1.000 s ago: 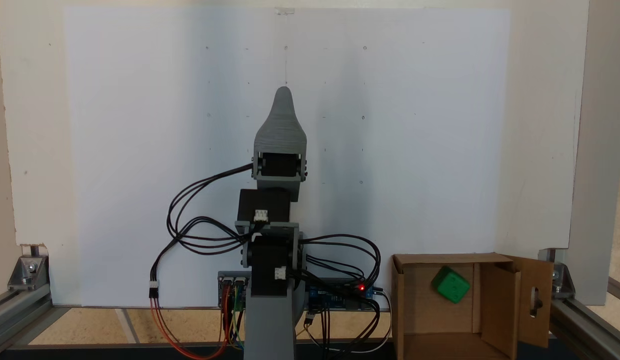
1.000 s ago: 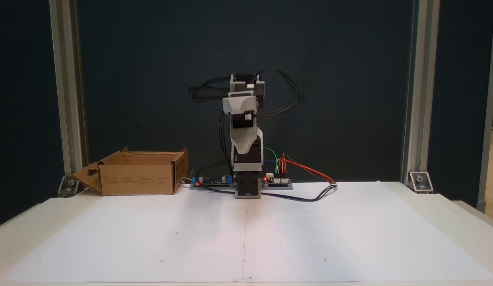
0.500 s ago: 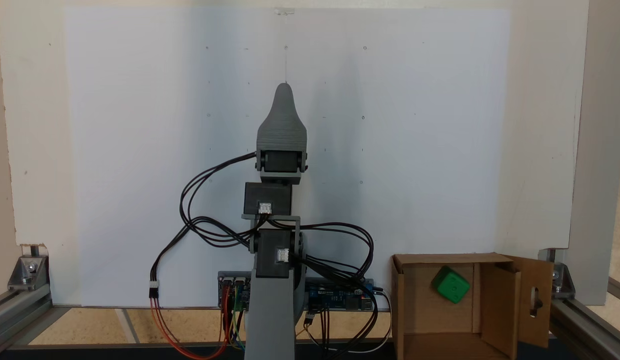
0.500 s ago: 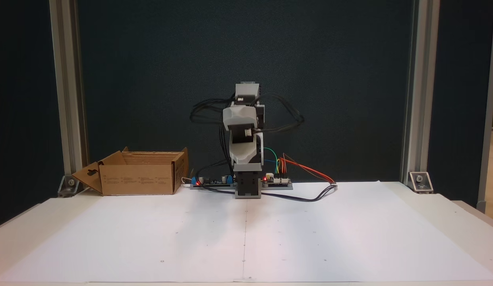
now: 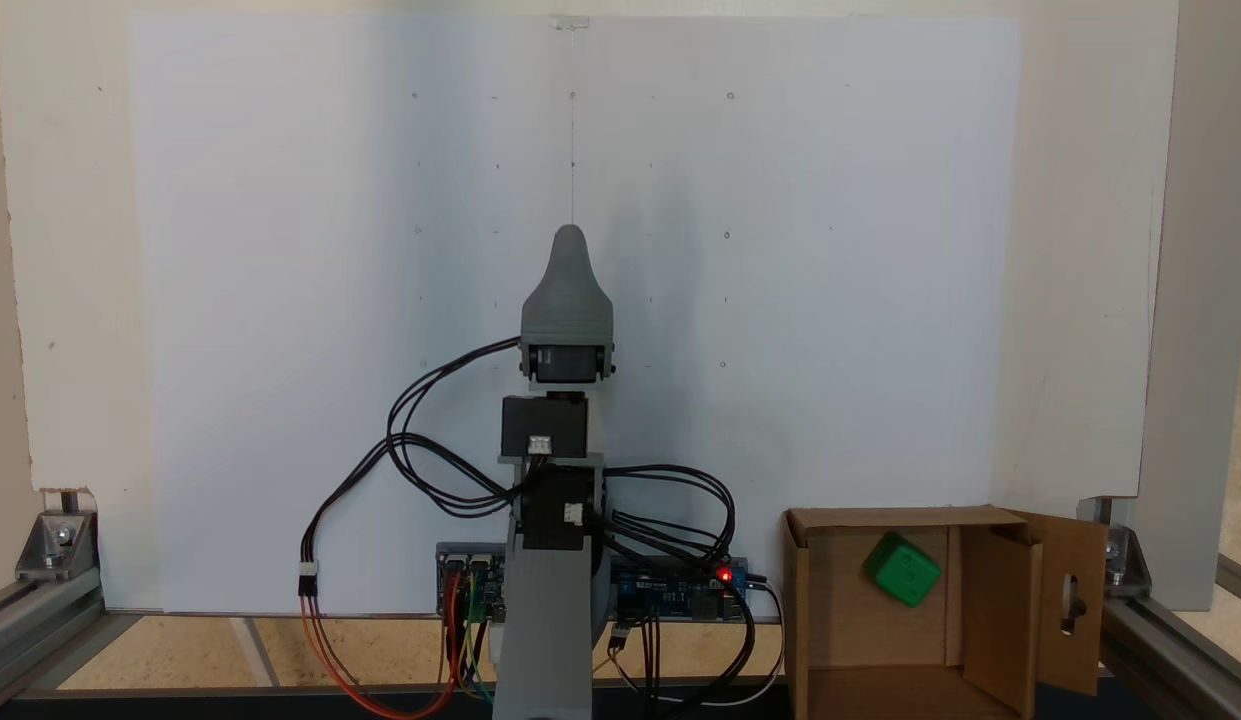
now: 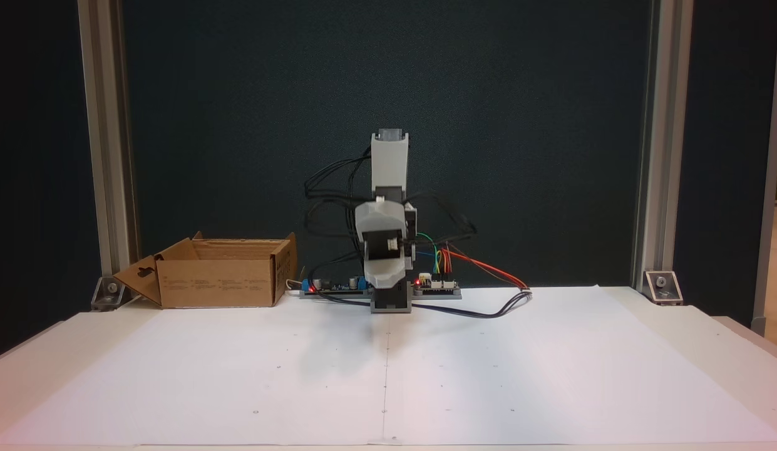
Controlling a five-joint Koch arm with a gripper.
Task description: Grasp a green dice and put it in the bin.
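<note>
Seen from above in a fixed view: a green dice [image 5: 902, 569] lying inside the bin [image 5: 1000, 620], an open brown cardboard box at the bottom right corner of the tabletop [image 5: 70, 300]. Dice resting on the box floor near its far wall, turned at an angle, free of any grip. One box flap [image 5: 1072, 600] folded outward to the right, pierced by a keyhole-shaped cutout.

Grey Koch arm [image 5: 560, 500] folded over its base at the middle of the bottom edge, well apart from the bin. Gripper [image 5: 568, 240] pointing toward the middle of the white paper sheet [image 5: 280, 300], showing as one tapered grey tip with the jaws stacked one behind the other; cannot tell whether wide or narrow. Nothing visible between them.

Seen from the front in a fixed view: same arm [image 6: 388, 250] folded low against a dark backdrop, gripper end [image 6: 380, 260] facing the camera and about level. Bin [image 6: 216, 275] at the far left corner of the tabletop. Black cables [image 6: 329, 200] looping around the arm; coloured wires [image 6: 482, 266] trailing right from circuit boards [image 6: 435, 285] beside the base.
</note>
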